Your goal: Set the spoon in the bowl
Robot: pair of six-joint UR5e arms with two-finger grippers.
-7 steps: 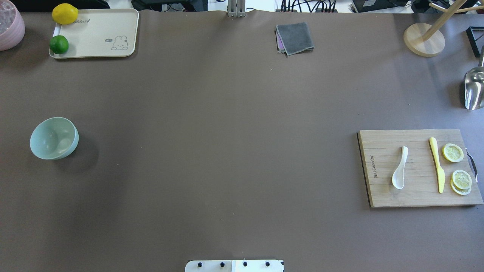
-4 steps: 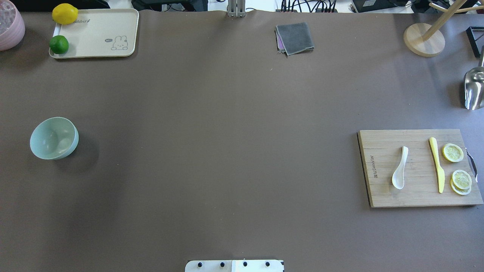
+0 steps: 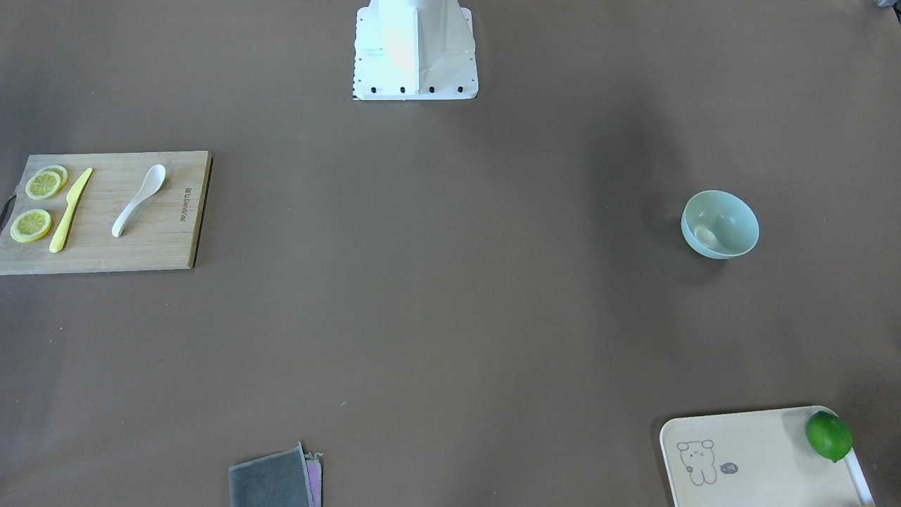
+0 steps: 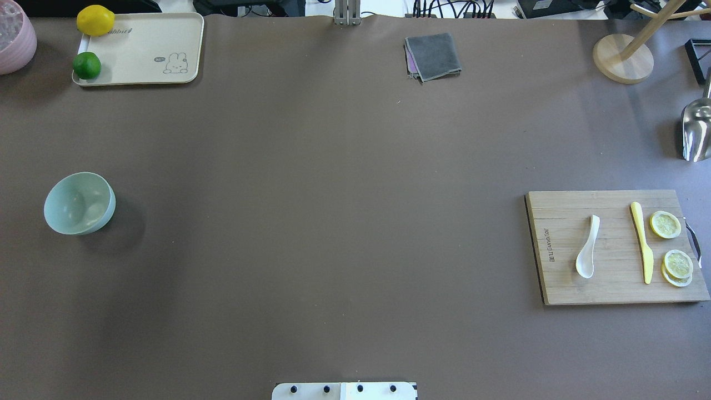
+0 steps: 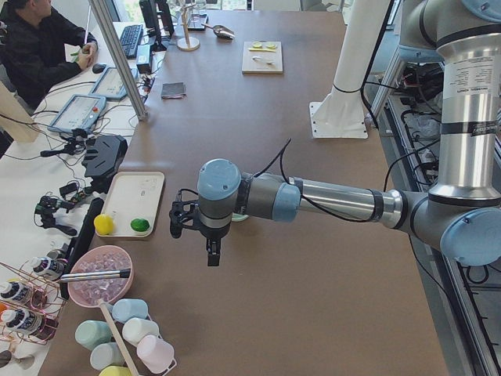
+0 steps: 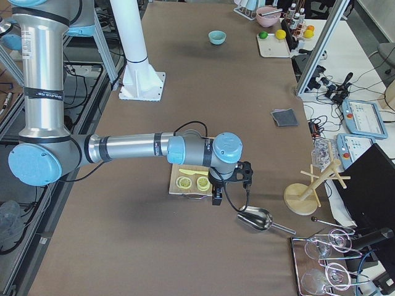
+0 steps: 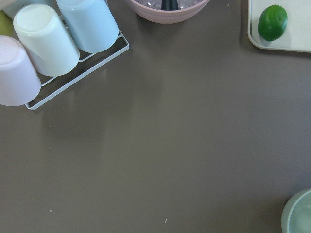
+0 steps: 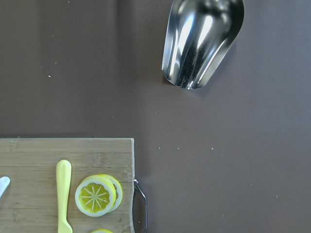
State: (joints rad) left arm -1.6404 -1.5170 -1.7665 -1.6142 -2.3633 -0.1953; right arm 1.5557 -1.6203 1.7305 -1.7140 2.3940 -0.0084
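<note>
The white spoon [image 4: 587, 247] lies on a wooden cutting board [image 4: 561, 289] at the table's right, scoop toward the robot; it also shows in the front view [image 3: 137, 201]. The mint-green bowl [image 4: 79, 203] stands upright and alone at the table's left, also in the front view [image 3: 719, 224]. Its rim shows at the left wrist view's corner [image 7: 299, 213]. My left gripper [image 5: 211, 254] hangs over the table near the bowl's end. My right gripper [image 6: 215, 197] hangs beyond the board's far edge. Both show only in the side views, so I cannot tell open or shut.
A yellow knife [image 4: 641, 241] and lemon slices [image 4: 665, 224] share the board. A metal scoop [image 4: 694, 130] and wooden stand [image 4: 622, 58] sit at the far right. A tray [image 4: 144, 50] with a lime and lemon, a pink bowl [image 4: 14, 36] and a grey cloth [image 4: 433, 55] line the back.
</note>
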